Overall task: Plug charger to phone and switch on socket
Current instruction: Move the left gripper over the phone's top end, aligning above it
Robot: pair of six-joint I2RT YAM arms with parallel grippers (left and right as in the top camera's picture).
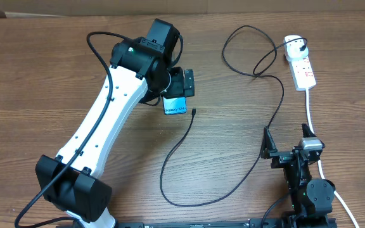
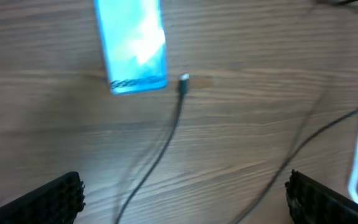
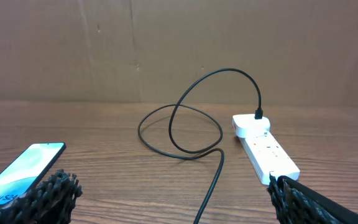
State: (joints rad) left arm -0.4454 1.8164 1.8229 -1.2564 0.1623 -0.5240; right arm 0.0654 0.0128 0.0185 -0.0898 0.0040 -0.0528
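Charger tip point(image 2: 184, 79) lies at 12 o'clock from my left tool point(image 2: 182, 199), just 3 o'clock of phone point(image 2: 135, 46); both tools spread wide, empty; right tool point(image 3: 173, 202) farther.

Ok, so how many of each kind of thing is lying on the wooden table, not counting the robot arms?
Slim black-edged phone with a light blue screen: 1
Long thin black charger cable: 1
Small white power strip with red switch marks: 1
Total: 3
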